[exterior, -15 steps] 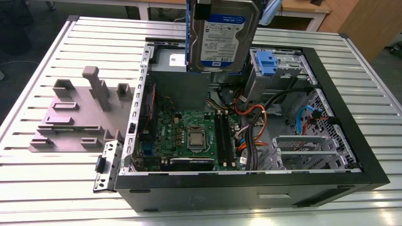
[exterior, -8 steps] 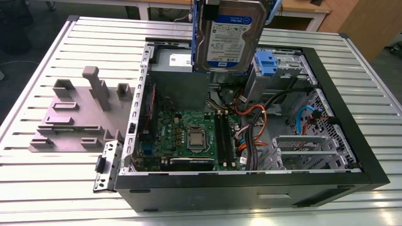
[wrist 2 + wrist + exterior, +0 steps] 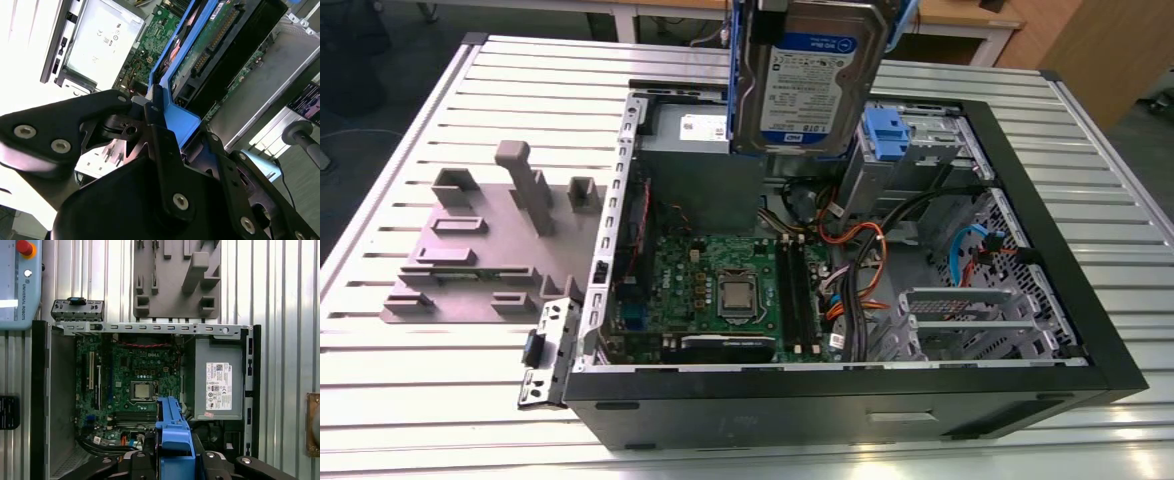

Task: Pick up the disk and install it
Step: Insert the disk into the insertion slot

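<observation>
Light: bright, even, from overhead.
Glare: counter (image 3: 427, 400) ribs shine in exterior view; washed white in second wrist view.
Shadow: computer case (image 3: 854, 405) interior dim; hand (image 3: 154, 107) dark, near silhouette.

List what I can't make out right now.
- Exterior view: the top of the disk is cut off by the upper edge. The disk hides the part of the case behind it.
- Second wrist view: the pincer covers the disk's held end.
- First wrist view: the blue rail hides the case interior beneath it.
</observation>
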### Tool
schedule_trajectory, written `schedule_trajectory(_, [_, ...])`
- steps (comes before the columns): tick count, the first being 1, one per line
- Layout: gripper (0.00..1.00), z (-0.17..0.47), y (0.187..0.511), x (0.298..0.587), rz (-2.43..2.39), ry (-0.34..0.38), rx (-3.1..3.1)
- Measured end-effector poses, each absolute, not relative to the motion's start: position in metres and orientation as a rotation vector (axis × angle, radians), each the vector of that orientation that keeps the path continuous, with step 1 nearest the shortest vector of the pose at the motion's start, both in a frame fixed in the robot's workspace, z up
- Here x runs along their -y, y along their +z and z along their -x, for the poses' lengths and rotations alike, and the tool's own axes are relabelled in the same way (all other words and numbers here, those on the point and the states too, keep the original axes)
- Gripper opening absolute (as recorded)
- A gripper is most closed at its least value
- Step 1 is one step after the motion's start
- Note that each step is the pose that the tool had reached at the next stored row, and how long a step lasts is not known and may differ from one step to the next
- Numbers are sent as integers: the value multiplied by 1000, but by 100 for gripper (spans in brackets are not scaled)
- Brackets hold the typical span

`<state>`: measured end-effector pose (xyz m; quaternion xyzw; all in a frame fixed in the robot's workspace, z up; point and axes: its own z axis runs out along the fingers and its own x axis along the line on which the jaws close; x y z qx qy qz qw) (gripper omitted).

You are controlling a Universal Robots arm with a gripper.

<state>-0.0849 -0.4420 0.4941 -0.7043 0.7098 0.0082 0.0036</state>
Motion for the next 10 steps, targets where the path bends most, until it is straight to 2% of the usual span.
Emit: schedule_trajectory(10, [36, 85, 494, 444, 2208, 26, -2225])
